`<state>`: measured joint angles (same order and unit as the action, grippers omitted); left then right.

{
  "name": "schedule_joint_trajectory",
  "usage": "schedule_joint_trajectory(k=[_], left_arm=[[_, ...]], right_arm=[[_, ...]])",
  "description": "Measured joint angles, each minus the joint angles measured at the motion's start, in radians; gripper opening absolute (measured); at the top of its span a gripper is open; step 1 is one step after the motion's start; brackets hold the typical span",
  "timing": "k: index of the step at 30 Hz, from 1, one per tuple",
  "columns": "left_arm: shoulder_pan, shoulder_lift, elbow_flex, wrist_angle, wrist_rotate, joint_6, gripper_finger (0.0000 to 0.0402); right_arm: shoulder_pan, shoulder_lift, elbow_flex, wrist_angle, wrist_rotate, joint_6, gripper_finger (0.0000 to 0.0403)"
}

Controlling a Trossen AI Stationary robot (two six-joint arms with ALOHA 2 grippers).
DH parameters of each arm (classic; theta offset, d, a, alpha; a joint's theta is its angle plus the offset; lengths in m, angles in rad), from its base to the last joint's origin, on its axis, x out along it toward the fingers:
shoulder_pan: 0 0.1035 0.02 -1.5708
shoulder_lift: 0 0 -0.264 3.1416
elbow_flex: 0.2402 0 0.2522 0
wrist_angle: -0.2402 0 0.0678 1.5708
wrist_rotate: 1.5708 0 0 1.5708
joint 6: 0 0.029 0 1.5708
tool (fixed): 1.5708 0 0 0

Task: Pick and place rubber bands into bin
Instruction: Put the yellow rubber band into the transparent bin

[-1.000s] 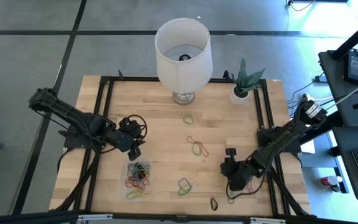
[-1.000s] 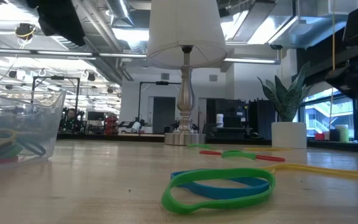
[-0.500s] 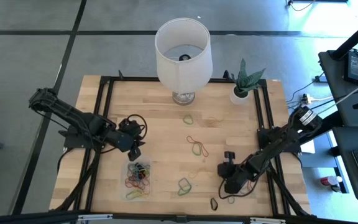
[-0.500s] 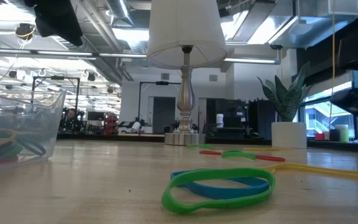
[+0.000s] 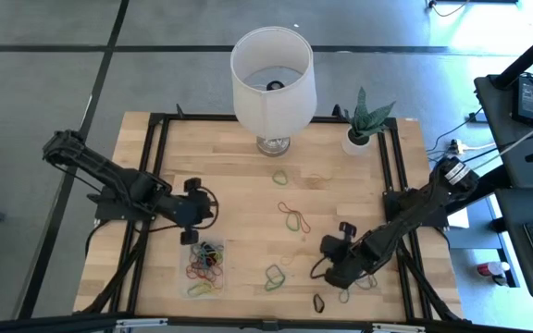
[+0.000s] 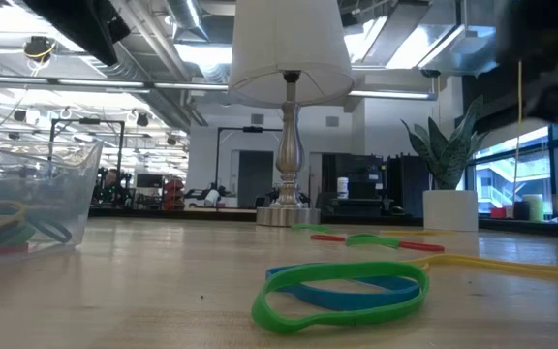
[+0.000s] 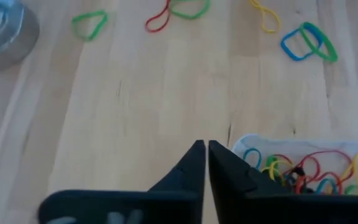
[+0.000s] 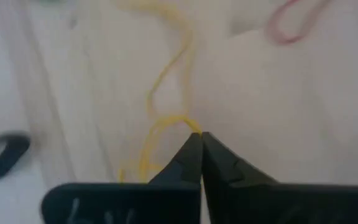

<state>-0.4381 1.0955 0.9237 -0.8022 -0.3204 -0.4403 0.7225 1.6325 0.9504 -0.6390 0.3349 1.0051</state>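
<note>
The clear bin [image 5: 205,265] sits near the table's near-left part and holds several coloured rubber bands [image 7: 303,168]. It also shows in the low view [image 6: 29,194]. Loose bands lie on the wood: a green one [image 5: 279,176], a red-and-green pair [image 5: 292,218], a blue-and-green pair [image 5: 274,276] [image 6: 342,291] and a black one [image 5: 319,302]. My left gripper [image 5: 195,211] [image 7: 206,147] is shut and empty, just beyond the bin's far edge. My right gripper [image 5: 328,271] [image 8: 197,138] is shut on a yellow rubber band [image 8: 166,74] near the table's near-right part. My right gripper pinches the yellow rubber band between its two fingertips, at the curved end of its loop [image 8: 178,120]. The fingers slant down at it from above. The rest of the band [image 8: 174,56] trails away slack over the table.
A white-shaded lamp [image 5: 273,83] and a potted plant [image 5: 363,125] stand along the far edge. A pink band [image 8: 294,22] and a black band [image 8: 2,155] lie near the right gripper. Bare wood lies between the bin and the lamp.
My right gripper has stayed about where it was, to the right of the blue-and-green bands. My left gripper has moved a little toward the near side, closer to the bin's far edge.
</note>
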Motion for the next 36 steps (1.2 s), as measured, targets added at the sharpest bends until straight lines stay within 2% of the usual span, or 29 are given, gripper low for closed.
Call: schedule_joint_trajectory(k=[4, 8, 18, 25, 30, 33, 36], left_arm=[[-0.027, -0.073, -0.086, 0.07, -0.024, 0.054, 0.0003], [-0.066, -0.212, -0.195, 0.095, -0.045, 0.054, 0.0001], [-0.119, -0.546, -0.37, 0.098, -0.022, 0.085, 0.0001], [-0.119, -0.671, -0.408, 0.1, -0.001, 0.088, 0.0002], [-0.119, -0.69, -0.408, 0.1, 0.0, 0.088, 0.0002], [-0.119, -0.69, -0.408, 0.1, 0.0, 0.088, 0.0001], [-0.119, -0.689, -0.408, 0.1, 0.001, 0.088, 0.0002]], right_arm=[[-0.023, 0.0, 0.155, -0.132, 0.079, 0.028, 0.0001], [-0.072, 0.039, 0.311, -0.218, 0.132, 0.012, 0.0001], [-0.242, 0.35, 0.797, -0.228, 0.156, -0.213, 0.0], [-0.335, 0.593, 1.139, -0.057, 0.169, -0.44, 0.0], [-0.385, 0.767, 1.329, 0.075, 0.113, -0.568, 0.0], [-0.403, 0.859, 1.407, 0.116, 0.051, -0.593, 0.0], [-0.413, 0.908, 1.384, 0.2, -0.007, -0.595, 0.0]])
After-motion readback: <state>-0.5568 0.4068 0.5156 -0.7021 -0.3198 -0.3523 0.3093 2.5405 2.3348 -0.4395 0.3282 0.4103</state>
